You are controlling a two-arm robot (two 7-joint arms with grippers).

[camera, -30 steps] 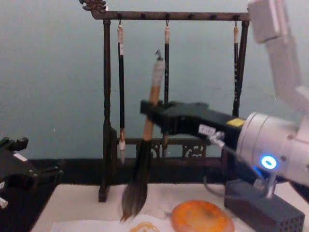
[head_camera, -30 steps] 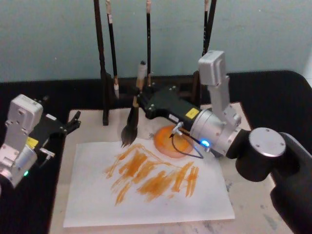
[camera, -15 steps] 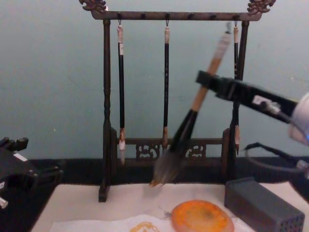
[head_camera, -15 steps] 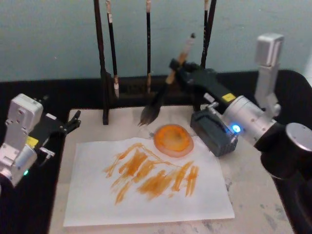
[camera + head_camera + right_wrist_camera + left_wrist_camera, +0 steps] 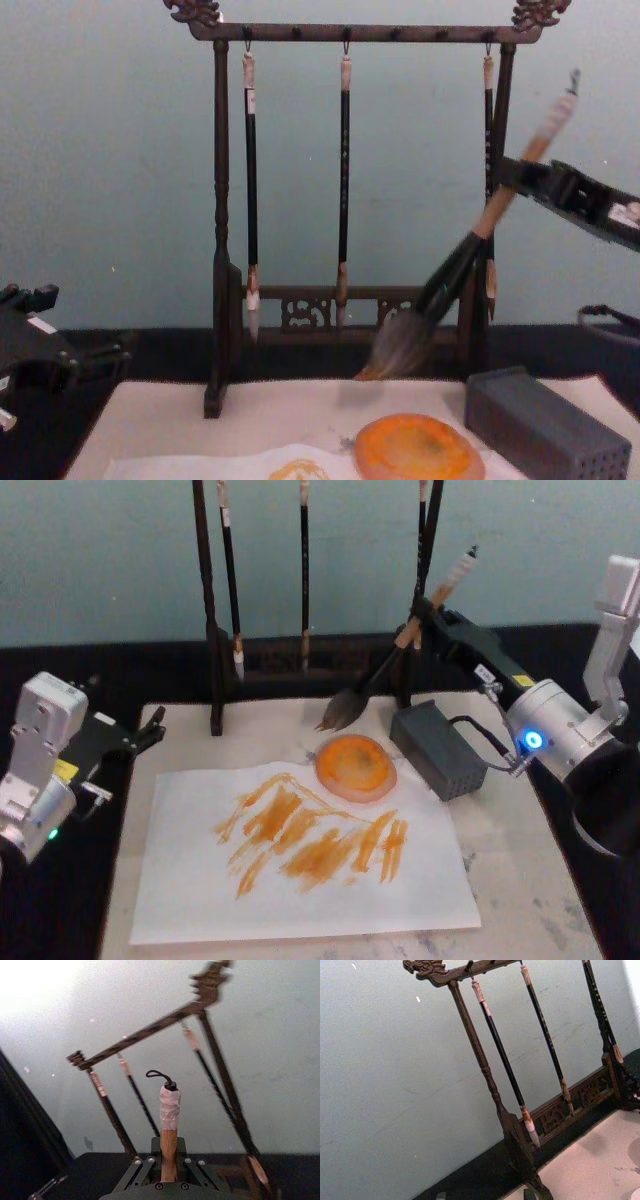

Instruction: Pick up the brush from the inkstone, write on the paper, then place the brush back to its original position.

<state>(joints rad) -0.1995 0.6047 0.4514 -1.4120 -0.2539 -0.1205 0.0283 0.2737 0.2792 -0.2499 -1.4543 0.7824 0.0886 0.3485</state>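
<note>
Backdrop, head view: teal wall; brush rack stood at the back of the beige mat; paper with orange strokes lay on it.
Right gripper: clamped on the brush handle, raised behind the inkstone.
Brush axis: slanted, bristles down toward my left and the dish, cap up toward my right.
Left gripper: parked at the mat's left edge, fingers apart, far from the dish.
Chest view: brush tip hung clear above the inkstone; grey block lay to its right.
Left wrist view: faced the rack.
Right wrist view: brush sat between closed jaws, looped cap outermost.
Judgement: lowering along that slant should seat the bristles on the dish.
</note>
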